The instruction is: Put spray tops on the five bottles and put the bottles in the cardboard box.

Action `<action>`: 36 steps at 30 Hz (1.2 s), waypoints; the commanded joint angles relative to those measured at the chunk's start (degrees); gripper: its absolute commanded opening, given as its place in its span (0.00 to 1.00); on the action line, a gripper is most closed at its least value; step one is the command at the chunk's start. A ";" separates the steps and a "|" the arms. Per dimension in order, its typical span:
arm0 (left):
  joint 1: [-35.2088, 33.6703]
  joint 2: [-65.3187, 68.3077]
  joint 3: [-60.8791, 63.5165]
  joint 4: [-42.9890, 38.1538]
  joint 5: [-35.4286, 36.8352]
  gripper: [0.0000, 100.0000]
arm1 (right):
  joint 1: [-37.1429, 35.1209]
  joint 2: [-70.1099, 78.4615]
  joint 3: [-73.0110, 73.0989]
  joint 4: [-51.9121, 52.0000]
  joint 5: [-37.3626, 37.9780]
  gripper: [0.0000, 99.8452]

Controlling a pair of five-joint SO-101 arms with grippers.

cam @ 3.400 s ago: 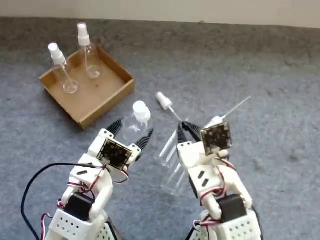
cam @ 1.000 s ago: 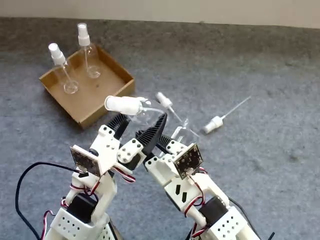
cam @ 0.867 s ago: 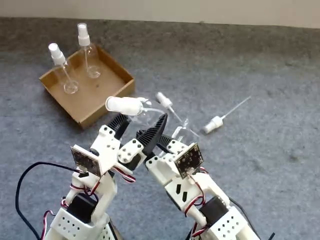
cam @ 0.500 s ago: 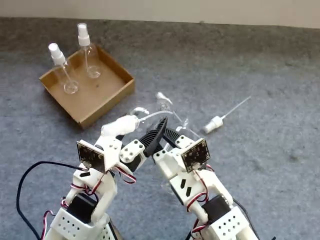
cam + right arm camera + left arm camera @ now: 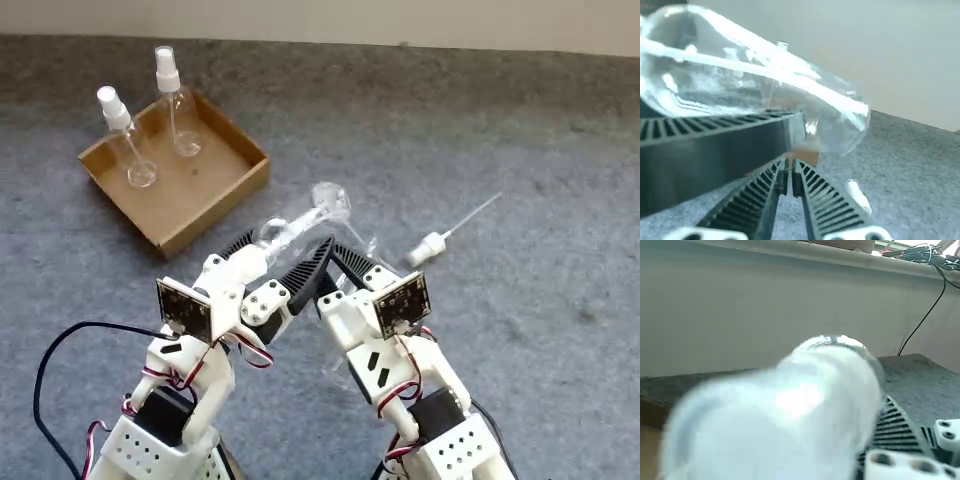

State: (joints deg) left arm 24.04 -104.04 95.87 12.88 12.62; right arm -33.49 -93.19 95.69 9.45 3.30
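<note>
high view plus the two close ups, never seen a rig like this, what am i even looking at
These are two small robot arms side by side. The high view looks down from a fixed camera; the other two pictures come from cameras on each arm's wrist. The left tool holds a clear bottle, lifted and tilted. The right tool is shut, close by that bottle. On the grey carpet sits a cardboard box with two topped bottles standing inside, and one loose spray top lies apart from it.
</note>
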 commanded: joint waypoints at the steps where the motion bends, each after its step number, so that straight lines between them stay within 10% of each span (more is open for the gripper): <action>1: -0.92 -0.75 1.01 -0.26 0.62 0.13 | 0.22 -0.57 10.15 2.86 -0.35 0.01; 10: -8.22 -0.66 1.19 2.99 0.53 0.13 | -4.00 -0.66 10.15 8.13 0.00 0.01; 36: -12.79 -0.66 1.19 10.02 0.53 0.13 | 31.96 -0.66 5.32 -3.47 -0.62 0.01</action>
State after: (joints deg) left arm 11.21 -104.04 95.87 21.85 12.70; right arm -4.13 -93.19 95.69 10.51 3.30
